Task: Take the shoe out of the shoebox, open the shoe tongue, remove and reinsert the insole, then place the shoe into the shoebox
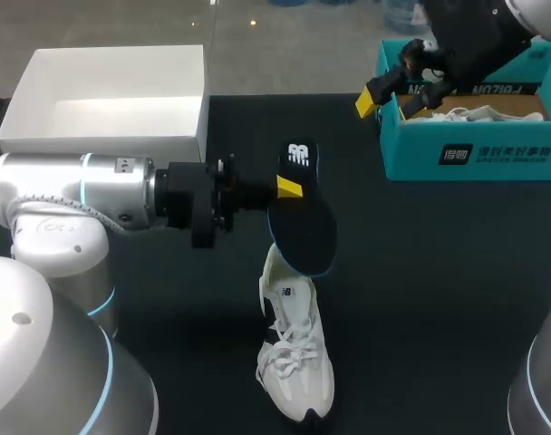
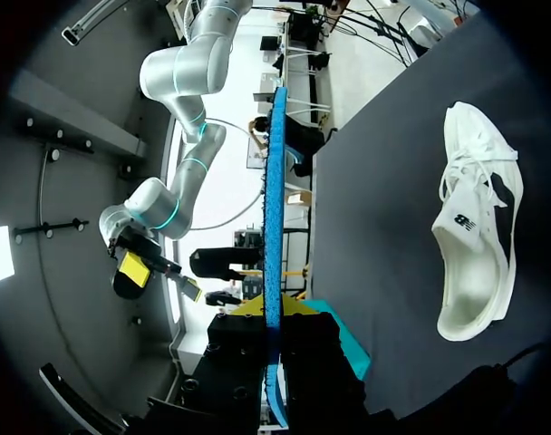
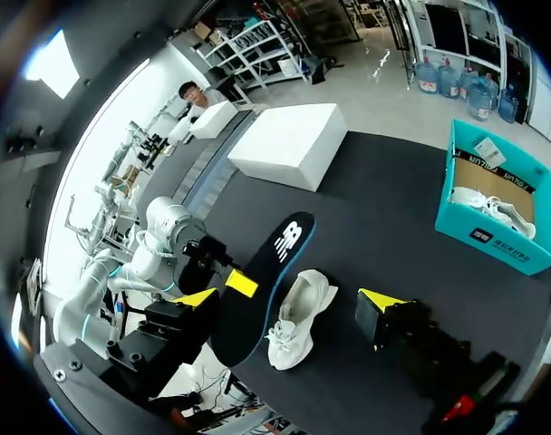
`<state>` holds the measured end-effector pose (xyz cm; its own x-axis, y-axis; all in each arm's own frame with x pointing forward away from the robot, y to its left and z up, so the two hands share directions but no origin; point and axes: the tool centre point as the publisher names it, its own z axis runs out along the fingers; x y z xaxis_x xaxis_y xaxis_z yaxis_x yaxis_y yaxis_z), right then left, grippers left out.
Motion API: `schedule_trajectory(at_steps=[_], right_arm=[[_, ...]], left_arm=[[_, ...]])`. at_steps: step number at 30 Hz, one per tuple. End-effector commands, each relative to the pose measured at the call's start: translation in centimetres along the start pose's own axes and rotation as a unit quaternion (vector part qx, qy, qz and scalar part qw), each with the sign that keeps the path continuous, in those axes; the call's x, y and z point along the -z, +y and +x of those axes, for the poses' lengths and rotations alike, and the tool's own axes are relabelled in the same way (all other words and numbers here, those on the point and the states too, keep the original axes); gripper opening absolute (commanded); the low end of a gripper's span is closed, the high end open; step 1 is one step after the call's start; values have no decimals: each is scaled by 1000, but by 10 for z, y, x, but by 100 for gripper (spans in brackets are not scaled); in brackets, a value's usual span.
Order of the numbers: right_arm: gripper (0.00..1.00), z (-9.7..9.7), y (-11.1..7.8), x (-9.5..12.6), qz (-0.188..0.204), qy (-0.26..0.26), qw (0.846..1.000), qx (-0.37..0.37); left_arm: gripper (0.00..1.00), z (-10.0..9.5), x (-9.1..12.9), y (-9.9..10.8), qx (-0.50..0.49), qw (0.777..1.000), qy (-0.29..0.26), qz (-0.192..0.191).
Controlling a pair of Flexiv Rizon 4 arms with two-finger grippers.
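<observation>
My left gripper (image 1: 290, 188) is shut on a dark insole (image 1: 303, 217) with a blue edge, holding it in the air above the heel of the white shoe (image 1: 294, 353). The shoe lies on the black table with its laces up and its toe toward the front edge. In the left wrist view the insole (image 2: 274, 208) runs edge-on between the fingers of the left gripper (image 2: 274, 313), and the shoe (image 2: 475, 227) lies off to one side. My right gripper (image 1: 389, 91) hangs open high over the near corner of the teal shoebox (image 1: 475, 159). From the right gripper (image 3: 292, 299) I see the insole (image 3: 266, 281) a little lower and the shoe (image 3: 298, 317) far below.
A white box (image 1: 103, 136) stands at the back left of the table (image 1: 439, 290). The teal shoebox (image 3: 507, 254) at the back right holds brown paper and something white. My left arm (image 1: 76, 195) stretches across the left side.
</observation>
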<state>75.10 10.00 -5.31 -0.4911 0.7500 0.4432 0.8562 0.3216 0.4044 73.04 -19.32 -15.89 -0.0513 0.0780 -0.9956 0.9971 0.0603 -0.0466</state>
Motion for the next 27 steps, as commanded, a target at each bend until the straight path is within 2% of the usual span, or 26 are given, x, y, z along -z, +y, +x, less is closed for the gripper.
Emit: schedule_trajectory(at_steps=[1, 7, 15, 18, 27], right_arm=[[100, 5, 8, 0, 15, -21, 1000, -3], [100, 11, 11, -2, 42, -50, 998, 9], [100, 16, 9, -5, 53, -38, 997, 39], [100, 21, 9, -8, 75, -48, 995, 41], [100, 41, -2, -10, 91, -62, 993, 31]], left_arm=[[0, 0, 0, -2, 0, 1000, 3, -3], [0, 2, 0, -3, -1, 1000, 6, -3], [0, 4, 0, -3, -4, 1000, 11, -3], [0, 5, -1, -3, -4, 1000, 15, -4], [0, 12, -5, 2, 5, 1000, 26, -5]])
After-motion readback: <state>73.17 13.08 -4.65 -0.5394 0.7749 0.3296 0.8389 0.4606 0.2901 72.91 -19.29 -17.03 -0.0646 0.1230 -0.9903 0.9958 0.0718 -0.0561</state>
